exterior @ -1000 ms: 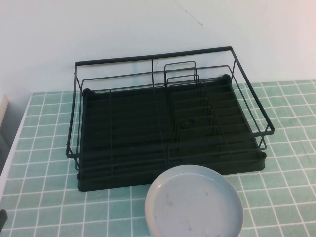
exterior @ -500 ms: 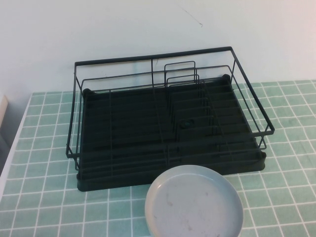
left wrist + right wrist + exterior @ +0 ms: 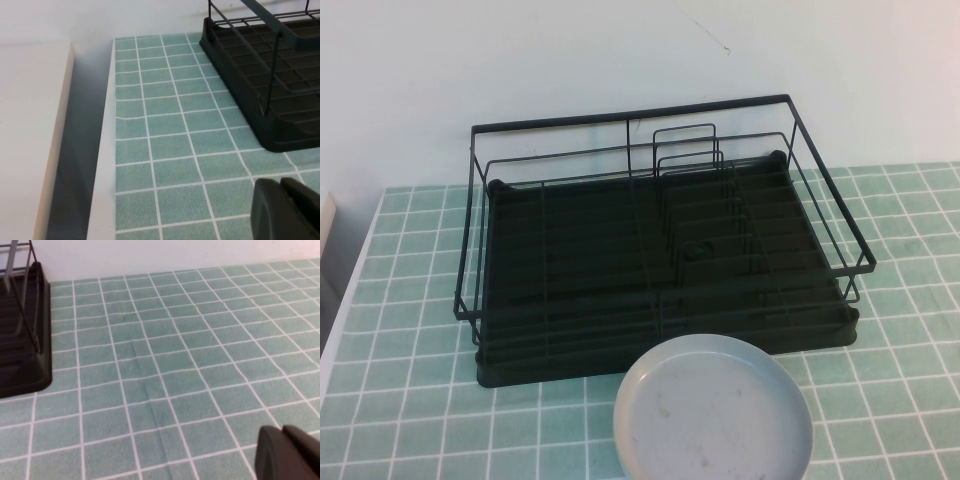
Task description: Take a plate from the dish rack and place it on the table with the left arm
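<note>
Hanging above the tiles with its fingers pressed together and holding nothing, the left gripper (image 3: 287,210) shows only as 2 dark fingertips in its own wrist view; it is out of the high view altogether, parked off the near-left side of the scene. From there the near-left corner of the large rectangular black wire dish rack (image 3: 270,75) lies well apart from it, with bare pale green tiled table (image 3: 165,150) between.

The right gripper (image 3: 290,452) is likewise seen only as 2 dark fingertips lying close together in its wrist view, clamped on nothing, over open tiles off to the rack's 3 o'clock side, and it too is absent from the high view.

Moving outward, the high view shows the dish rack (image 3: 660,250) standing in the middle of the table (image 3: 400,400), its black tray base and upright wire dividers bare: no plate is left inside. The round pale grey plate (image 3: 713,410) with a low raised rim and faint dark scuffs lies flat on the tiles at the rack's 6 o'clock, its far edge right at the tray's front edge.

As I judge it, the task looks done: 1 plate is out of the rack and resting on the table, released, and nothing appears left beyond the arm settling at rest.
</note>
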Robot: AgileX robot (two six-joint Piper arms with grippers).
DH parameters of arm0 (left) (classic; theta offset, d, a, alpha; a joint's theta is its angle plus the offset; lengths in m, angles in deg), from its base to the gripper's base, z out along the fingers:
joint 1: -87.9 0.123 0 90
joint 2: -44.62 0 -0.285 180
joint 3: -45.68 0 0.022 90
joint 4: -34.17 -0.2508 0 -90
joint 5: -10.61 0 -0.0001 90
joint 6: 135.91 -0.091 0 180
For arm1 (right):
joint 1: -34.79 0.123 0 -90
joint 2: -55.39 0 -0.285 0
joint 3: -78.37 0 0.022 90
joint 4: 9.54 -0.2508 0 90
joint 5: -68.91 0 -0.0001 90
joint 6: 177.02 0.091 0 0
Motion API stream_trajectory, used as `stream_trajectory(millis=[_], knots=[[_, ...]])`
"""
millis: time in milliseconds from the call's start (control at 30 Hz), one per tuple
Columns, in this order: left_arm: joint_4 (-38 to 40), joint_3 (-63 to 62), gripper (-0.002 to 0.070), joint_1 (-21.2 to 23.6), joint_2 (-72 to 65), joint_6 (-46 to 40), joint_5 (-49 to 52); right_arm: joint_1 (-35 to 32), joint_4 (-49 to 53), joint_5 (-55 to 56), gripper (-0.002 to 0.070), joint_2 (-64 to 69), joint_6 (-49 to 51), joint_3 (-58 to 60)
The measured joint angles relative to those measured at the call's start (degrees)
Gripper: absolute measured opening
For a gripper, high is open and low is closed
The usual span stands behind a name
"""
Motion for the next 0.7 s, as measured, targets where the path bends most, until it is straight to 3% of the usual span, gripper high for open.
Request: stream_trajectory(millis=[700], knots=[[0.5,0.0,-0.0002,0.0,0.0,0.0,0.1,0.0,0.0,0.0,-0.0002,0.0,0.0,0.0]])
